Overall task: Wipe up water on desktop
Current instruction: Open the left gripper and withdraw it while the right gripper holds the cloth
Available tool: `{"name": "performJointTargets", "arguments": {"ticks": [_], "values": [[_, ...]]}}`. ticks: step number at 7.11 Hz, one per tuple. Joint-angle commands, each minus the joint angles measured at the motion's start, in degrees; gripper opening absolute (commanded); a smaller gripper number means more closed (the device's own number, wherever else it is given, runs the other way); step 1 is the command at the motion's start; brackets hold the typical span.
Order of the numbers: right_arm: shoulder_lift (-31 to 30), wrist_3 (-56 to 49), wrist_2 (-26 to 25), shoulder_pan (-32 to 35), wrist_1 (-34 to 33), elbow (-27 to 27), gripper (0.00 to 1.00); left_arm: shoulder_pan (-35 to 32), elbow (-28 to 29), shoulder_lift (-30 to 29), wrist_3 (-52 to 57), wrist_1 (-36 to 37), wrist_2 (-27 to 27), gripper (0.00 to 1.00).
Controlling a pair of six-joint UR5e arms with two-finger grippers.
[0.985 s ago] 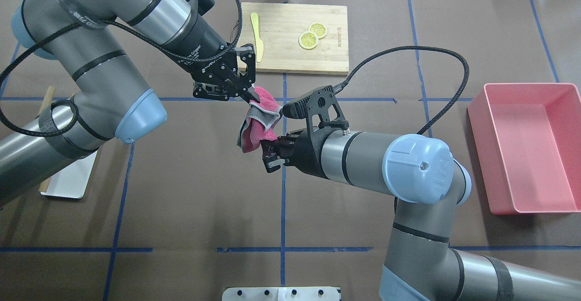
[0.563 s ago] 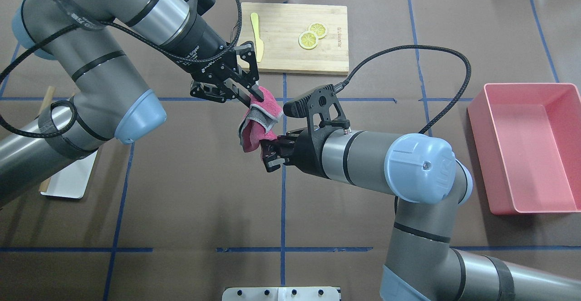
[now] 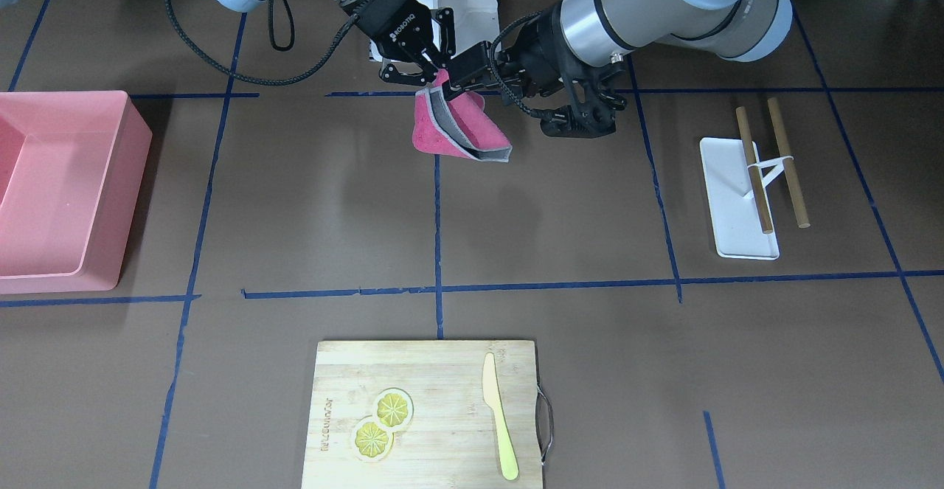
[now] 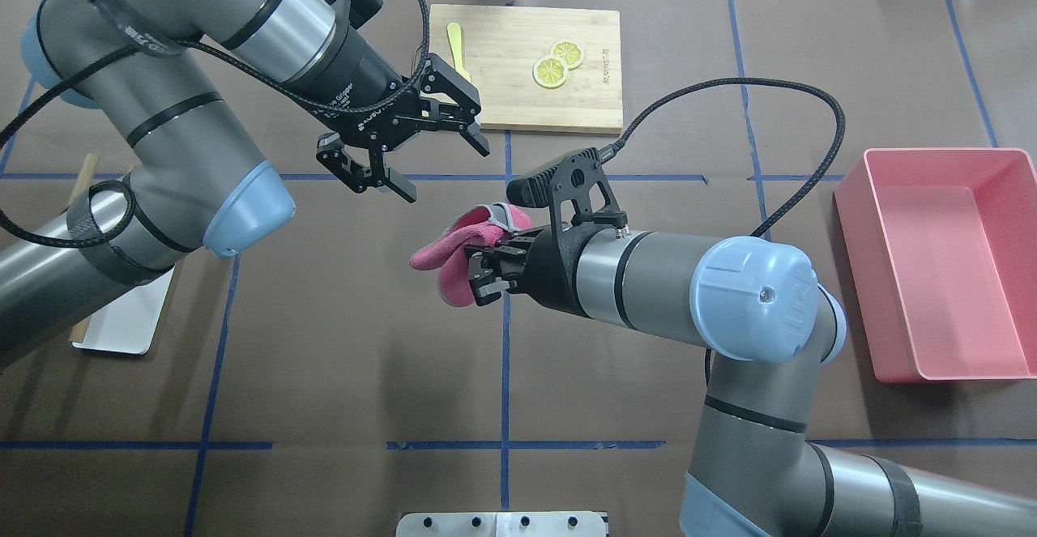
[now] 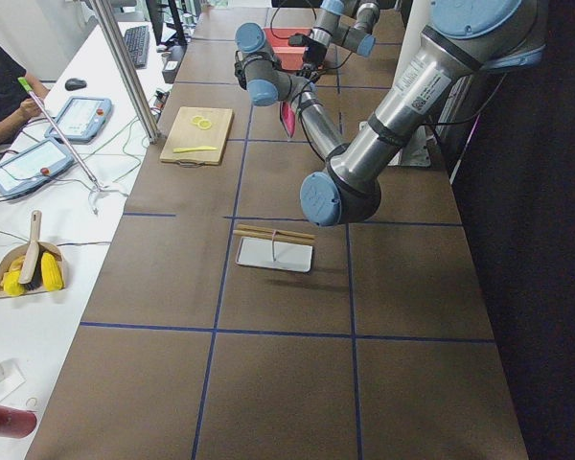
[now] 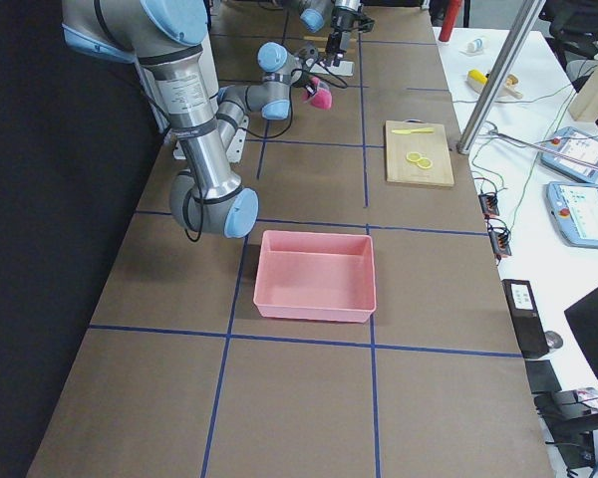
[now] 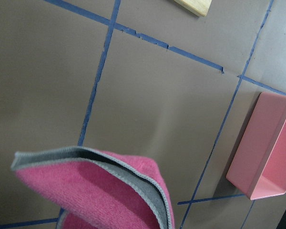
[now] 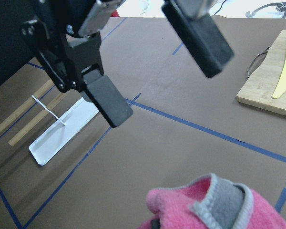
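A pink cloth with grey edging (image 4: 454,257) hangs above the dark-brown desktop (image 4: 324,343), pinched at one end by my right gripper (image 4: 478,274). It also shows in the front view (image 3: 457,124), the left wrist view (image 7: 100,191) and the right wrist view (image 8: 214,205). My left gripper (image 4: 445,171) is open and empty, just beyond and left of the cloth, clear of it. Its spread fingers (image 8: 107,100) fill the top of the right wrist view. I see no water on the desktop.
A wooden cutting board (image 4: 527,104) with lemon slices (image 4: 551,71) and a yellow knife (image 4: 454,35) lies at the far middle. A pink bin (image 4: 855,221) stands on the right. A white tray with two wooden sticks (image 3: 737,201) lies on the left.
My left gripper has opened, let go of the cloth and drawn back a little. The cloth has dropped and now hangs from my right gripper alone.
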Motion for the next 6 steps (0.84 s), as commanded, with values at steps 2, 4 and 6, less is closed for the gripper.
{"name": "performJointTargets", "arguments": {"ticks": [2,4,6], "values": [[-2.47,0.00,0.44,0.77,-1.22,2.45,0.00,-4.09,0.00,0.99,0.00,1.22,0.33,1.00],[-3.64,0.00,1.93,1.22,-13.28,8.59,0.00,-9.36,0.00,3.89,0.44,1.76,0.50,1.00],[-3.72,0.00,5.42,3.13,-25.51,13.70,0.00,-16.48,-0.87,5.21,13.80,3.24,2.68,1.00]]}}
